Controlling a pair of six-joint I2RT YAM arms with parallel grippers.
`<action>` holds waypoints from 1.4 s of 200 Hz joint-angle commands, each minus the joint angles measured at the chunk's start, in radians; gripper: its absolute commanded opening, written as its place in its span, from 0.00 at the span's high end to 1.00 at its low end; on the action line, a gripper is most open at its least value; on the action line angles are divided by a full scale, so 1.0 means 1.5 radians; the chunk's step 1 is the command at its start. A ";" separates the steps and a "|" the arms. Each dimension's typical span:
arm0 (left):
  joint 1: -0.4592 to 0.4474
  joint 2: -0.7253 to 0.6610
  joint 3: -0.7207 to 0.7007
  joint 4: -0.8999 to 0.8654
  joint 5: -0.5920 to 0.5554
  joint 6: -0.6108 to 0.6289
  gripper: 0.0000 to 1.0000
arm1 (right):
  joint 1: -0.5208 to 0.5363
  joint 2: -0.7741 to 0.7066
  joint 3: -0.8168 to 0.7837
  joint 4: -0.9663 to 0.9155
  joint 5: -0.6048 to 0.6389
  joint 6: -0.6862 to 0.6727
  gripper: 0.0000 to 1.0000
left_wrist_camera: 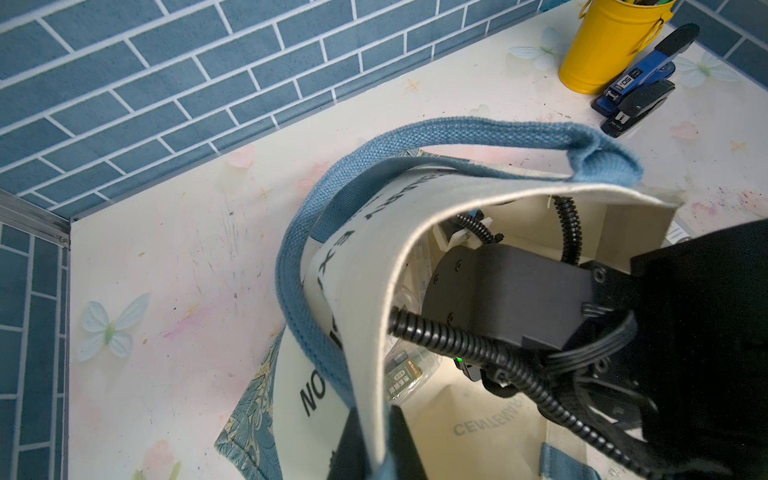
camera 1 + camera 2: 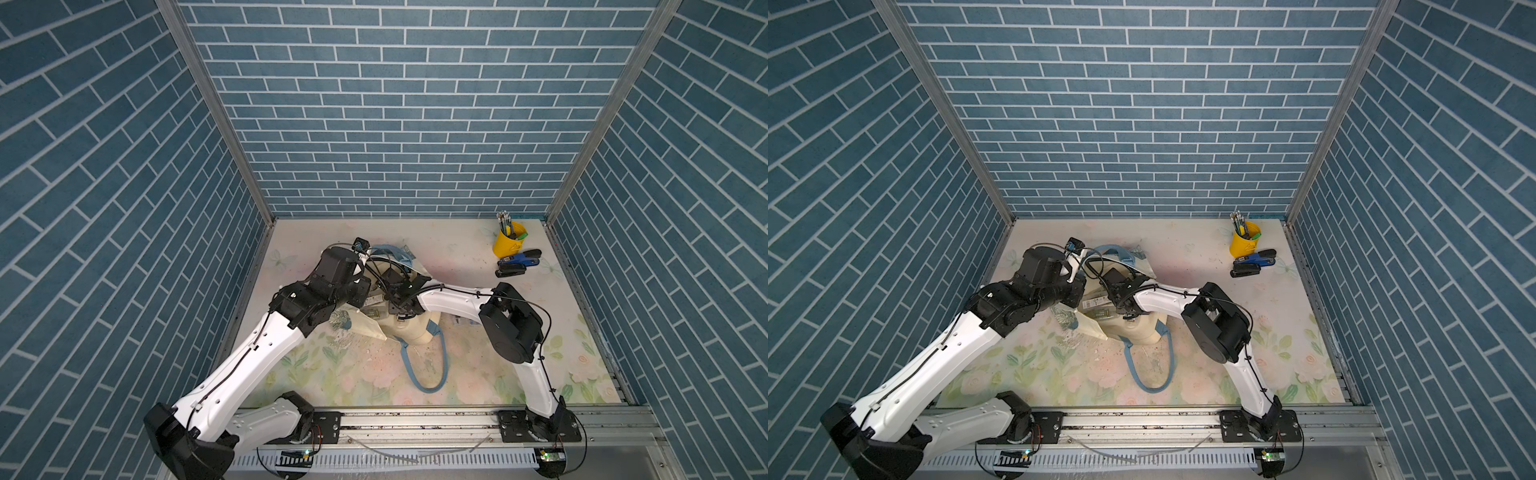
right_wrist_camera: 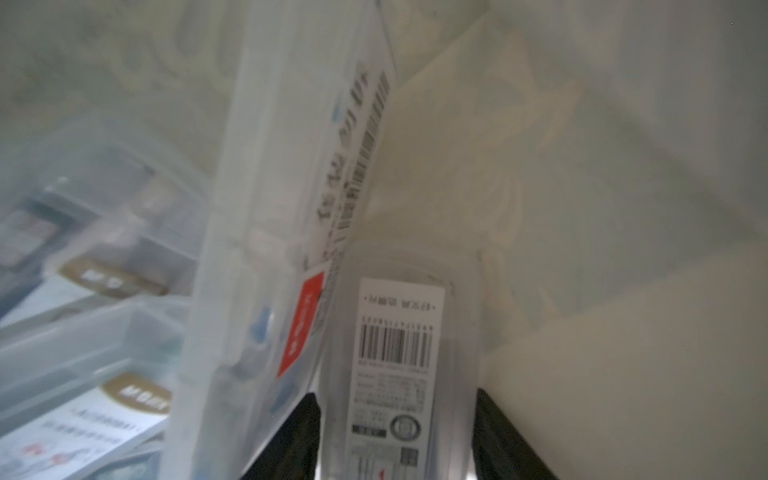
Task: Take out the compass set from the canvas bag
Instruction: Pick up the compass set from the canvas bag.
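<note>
The cream canvas bag [image 2: 409,330] [image 2: 1133,330] sits slumped mid-table, one blue strap [image 2: 424,365] trailing toward the front. My left gripper [image 1: 380,415] is shut on the bag's upper rim [image 1: 374,266], lifting the mouth open. My right arm [image 1: 511,291] reaches into that mouth. Inside, my right gripper [image 3: 395,394] has a narrow clear case with a barcode label, the compass set [image 3: 399,332], between its fingers, one finger against each long side. From above the arms hide both grippers.
More clear cases crowd the bag: a flat one with a red label [image 3: 291,208] beside the held case, and gold-labelled boxes [image 3: 104,282] [image 1: 399,374]. A yellow pen cup [image 2: 509,241] and staplers [image 2: 519,262] stand at the back right, near the wall.
</note>
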 commanded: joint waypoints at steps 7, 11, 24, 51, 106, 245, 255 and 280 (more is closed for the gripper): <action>-0.008 -0.015 0.001 0.028 0.035 0.009 1.00 | -0.002 0.020 0.029 -0.040 0.019 -0.029 0.46; -0.008 -0.015 0.001 0.028 0.034 0.009 1.00 | -0.002 0.019 0.029 -0.040 0.019 -0.031 0.46; -0.007 -0.016 0.002 0.028 0.033 0.009 1.00 | -0.002 0.015 0.029 -0.039 0.020 -0.037 0.49; -0.007 -0.016 0.002 0.027 0.031 0.010 1.00 | -0.001 -0.005 0.020 -0.030 0.023 -0.065 0.57; -0.007 -0.016 0.001 0.025 0.024 0.009 1.00 | -0.003 -0.075 -0.039 -0.010 0.061 -0.108 0.60; -0.007 -0.008 0.013 0.021 0.011 0.009 1.00 | -0.004 -0.280 -0.195 0.131 -0.051 -0.267 0.66; -0.007 -0.007 0.013 0.023 0.010 0.009 1.00 | -0.004 -0.302 -0.212 0.147 -0.073 -0.277 0.66; -0.006 -0.007 0.013 0.021 0.008 0.010 1.00 | -0.003 -0.364 -0.250 0.179 -0.129 -0.302 0.68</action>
